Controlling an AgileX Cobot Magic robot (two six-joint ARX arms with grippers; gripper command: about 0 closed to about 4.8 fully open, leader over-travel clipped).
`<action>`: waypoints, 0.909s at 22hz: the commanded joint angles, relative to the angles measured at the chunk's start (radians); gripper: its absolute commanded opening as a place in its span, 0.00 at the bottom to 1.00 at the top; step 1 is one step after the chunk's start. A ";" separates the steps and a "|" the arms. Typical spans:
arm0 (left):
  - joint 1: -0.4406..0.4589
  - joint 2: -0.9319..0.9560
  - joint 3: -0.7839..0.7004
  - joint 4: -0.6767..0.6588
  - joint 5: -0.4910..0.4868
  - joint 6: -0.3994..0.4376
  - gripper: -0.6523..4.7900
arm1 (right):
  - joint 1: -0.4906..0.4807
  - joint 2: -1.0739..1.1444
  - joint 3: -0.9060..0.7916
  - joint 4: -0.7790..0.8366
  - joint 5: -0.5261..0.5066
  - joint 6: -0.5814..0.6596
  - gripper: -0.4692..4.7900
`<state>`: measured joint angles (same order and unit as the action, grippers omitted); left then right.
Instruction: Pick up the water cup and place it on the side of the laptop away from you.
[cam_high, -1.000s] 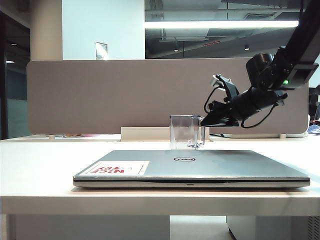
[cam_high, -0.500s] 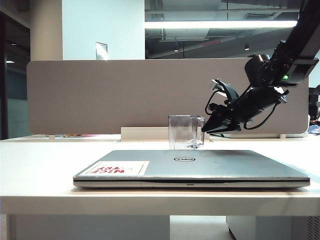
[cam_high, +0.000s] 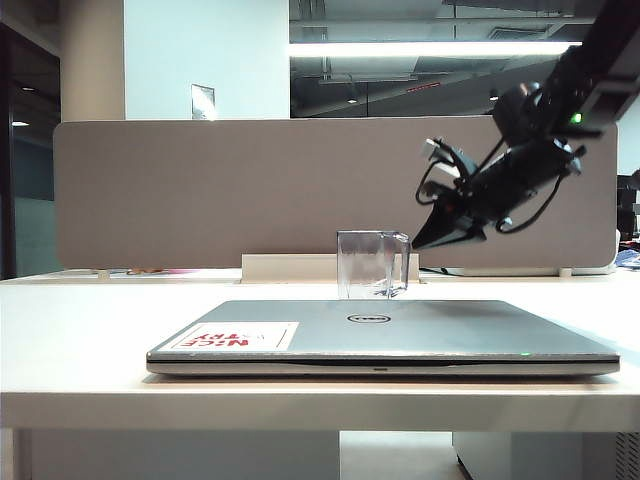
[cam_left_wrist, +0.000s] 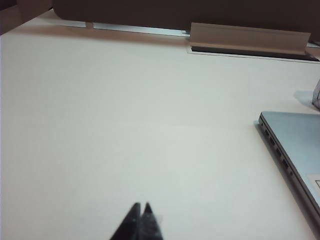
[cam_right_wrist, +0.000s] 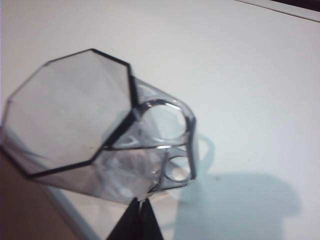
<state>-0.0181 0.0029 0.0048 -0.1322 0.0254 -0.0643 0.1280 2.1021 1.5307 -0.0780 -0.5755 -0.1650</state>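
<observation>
The water cup (cam_high: 368, 265), a clear faceted glass with a handle, stands upright on the white table just behind the closed silver laptop (cam_high: 400, 325). My right gripper (cam_high: 415, 244) hangs slanted down beside the handle, slightly above the table, shut with nothing between its fingers. Seen from the right wrist, the cup (cam_right_wrist: 95, 125) fills the picture from above, and the closed tips of the right gripper (cam_right_wrist: 141, 201) lie just off its handle side. In the left wrist view my left gripper (cam_left_wrist: 141, 206) is shut and empty over bare table, well clear of the laptop (cam_left_wrist: 295, 140).
A grey partition panel (cam_high: 250, 190) closes off the back of the table. A low white cable cover (cam_high: 300, 266) runs along its foot right behind the cup. The table's front edge (cam_high: 320, 405) is near the laptop.
The right gripper's jaws have shut. It has tilted up and drawn a little up and away to the right of the cup's handle. The cup stays standing behind the laptop.
</observation>
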 joint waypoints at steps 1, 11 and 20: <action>-0.001 0.001 0.003 0.006 0.002 0.003 0.11 | 0.003 -0.052 0.004 -0.085 0.018 -0.010 0.08; -0.001 0.001 0.003 0.006 0.002 0.003 0.11 | 0.002 -0.369 0.002 -0.293 0.089 -0.042 0.08; -0.001 0.001 0.003 0.006 0.002 0.003 0.11 | -0.027 -0.584 -0.002 -0.432 0.159 -0.037 0.08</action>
<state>-0.0181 0.0032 0.0048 -0.1322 0.0257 -0.0643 0.1116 1.5452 1.5288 -0.4786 -0.4194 -0.2039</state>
